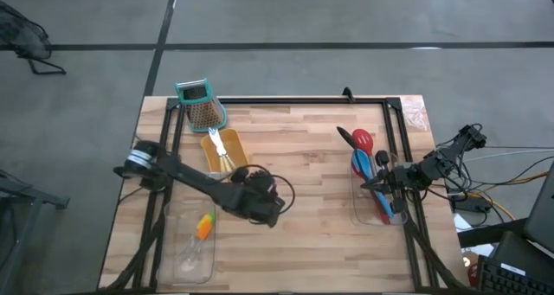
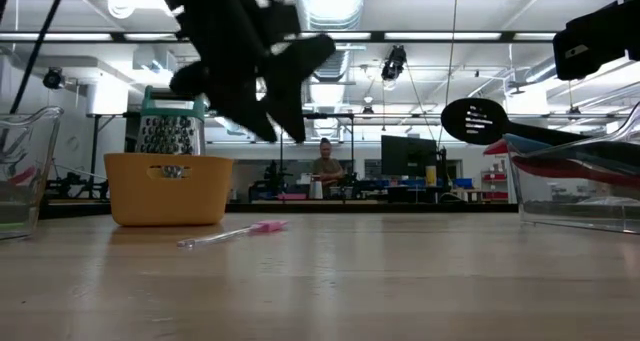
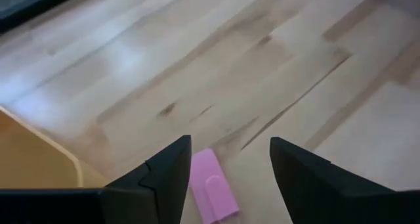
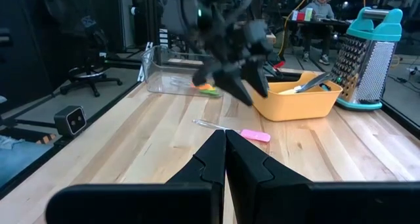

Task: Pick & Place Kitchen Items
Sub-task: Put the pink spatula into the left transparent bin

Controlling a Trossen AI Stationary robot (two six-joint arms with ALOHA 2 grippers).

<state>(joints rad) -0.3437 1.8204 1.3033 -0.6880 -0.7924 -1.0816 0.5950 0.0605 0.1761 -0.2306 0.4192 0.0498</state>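
High view: the left gripper (image 1: 260,194) hangs over the middle of the wooden bench (image 1: 294,234), just beside the yellow tray (image 1: 227,153); the grater (image 1: 200,104) stands behind that tray. A clear tray (image 1: 192,243) near the left front edge holds an orange-and-green tool (image 1: 204,226). The right gripper (image 1: 377,185) sits over a second clear tray (image 1: 381,210) at the right, where the red spoon (image 1: 363,142), blue spoon (image 1: 361,167) and black slotted spoon (image 1: 346,136) lie.

Low view: a pink-tipped clear-handled tool (image 2: 233,233) lies flat on the bench in front of the yellow tray (image 2: 168,188); the left gripper (image 2: 275,121) hangs above it, not touching.

Left wrist view: left jaws released, part open and gripping nothing; the pink tip (image 3: 212,194) lies on the bench between the two fingers (image 3: 169,178), nearer one of them.

Right wrist view: right jaws clenched tight with nothing between the fingers (image 4: 252,168); the pink-tipped tool (image 4: 254,136) lies near the yellow tray (image 4: 296,100), below the left gripper (image 4: 249,89).
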